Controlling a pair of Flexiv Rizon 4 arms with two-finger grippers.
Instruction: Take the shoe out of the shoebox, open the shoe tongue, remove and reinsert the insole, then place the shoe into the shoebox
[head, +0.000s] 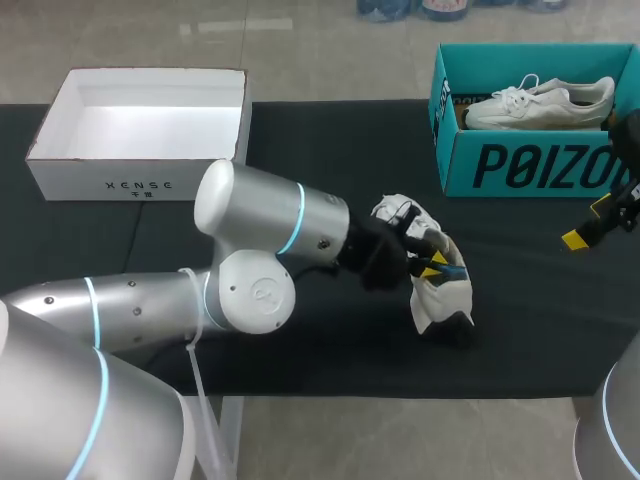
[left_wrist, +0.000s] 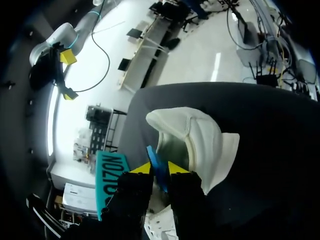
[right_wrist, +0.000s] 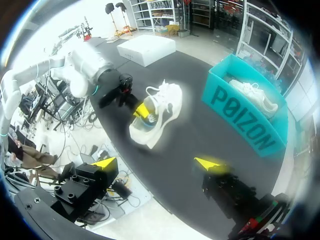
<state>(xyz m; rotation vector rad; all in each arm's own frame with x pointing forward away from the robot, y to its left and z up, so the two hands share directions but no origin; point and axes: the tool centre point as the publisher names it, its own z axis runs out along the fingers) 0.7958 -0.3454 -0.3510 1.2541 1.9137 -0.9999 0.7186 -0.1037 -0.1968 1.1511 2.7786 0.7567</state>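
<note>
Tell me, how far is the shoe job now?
Done: one shoe lies outside the teal shoebox. In hand: the left tool grips the blue insole at its opening; going out or in, unclear. Left: returning the shoe to the box. The right tool is open.

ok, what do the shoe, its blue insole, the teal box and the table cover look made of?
Shoe: white matte upper, canvas or soft synthetic; it creases.
Insole: thin, blue, likely foam.
Teal box: printed cardboard, flat folded walls.
Table cover: black, matte, probably fabric; no glare.
</note>
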